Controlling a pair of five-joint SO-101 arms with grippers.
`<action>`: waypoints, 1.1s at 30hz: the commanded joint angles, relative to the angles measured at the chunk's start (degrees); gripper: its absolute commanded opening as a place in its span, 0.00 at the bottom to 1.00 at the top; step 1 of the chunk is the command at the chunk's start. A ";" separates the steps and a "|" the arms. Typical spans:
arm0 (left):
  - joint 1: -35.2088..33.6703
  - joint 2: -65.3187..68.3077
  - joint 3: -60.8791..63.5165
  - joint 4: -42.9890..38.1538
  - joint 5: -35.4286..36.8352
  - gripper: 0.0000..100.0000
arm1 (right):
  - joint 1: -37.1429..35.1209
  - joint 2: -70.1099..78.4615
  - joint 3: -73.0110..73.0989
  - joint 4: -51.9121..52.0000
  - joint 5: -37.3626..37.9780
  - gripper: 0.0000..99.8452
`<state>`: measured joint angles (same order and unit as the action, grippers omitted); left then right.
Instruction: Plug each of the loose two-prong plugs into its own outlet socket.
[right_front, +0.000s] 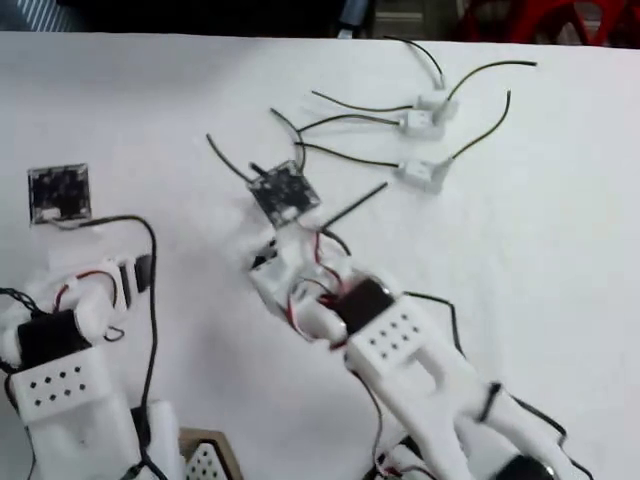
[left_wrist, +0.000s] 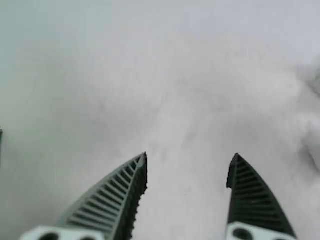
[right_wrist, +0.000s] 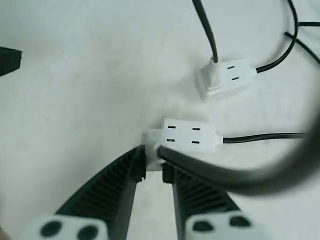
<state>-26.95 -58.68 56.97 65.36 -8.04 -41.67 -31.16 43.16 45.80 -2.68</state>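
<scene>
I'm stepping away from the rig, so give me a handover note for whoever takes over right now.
Left end effector: open, holding nothing, over the table.
Right end effector: shut on a white plug butted against one outlet socket; seating unclear.
Second outlet socket lies beyond it, with a cord at its end.
Done: plugs seated in the second socket and the far sockets.
Left: confirm this plug, then any remaining ones.

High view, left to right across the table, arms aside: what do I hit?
cords by the right gripper → cluster of three white outlet sockets
</scene>
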 joint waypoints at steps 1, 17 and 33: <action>-1.10 -1.19 3.25 -5.27 1.85 0.26 | -0.31 5.76 -5.45 -1.19 0.62 0.02; -0.84 -1.19 4.75 -5.71 1.85 0.26 | 2.51 18.15 -6.24 -11.47 0.62 0.02; -1.01 -1.19 5.19 -5.71 1.58 0.26 | 4.00 22.90 -6.24 -13.23 0.62 0.02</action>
<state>-27.47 -58.86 62.33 60.70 -6.73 -38.95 -7.96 39.30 32.97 -2.68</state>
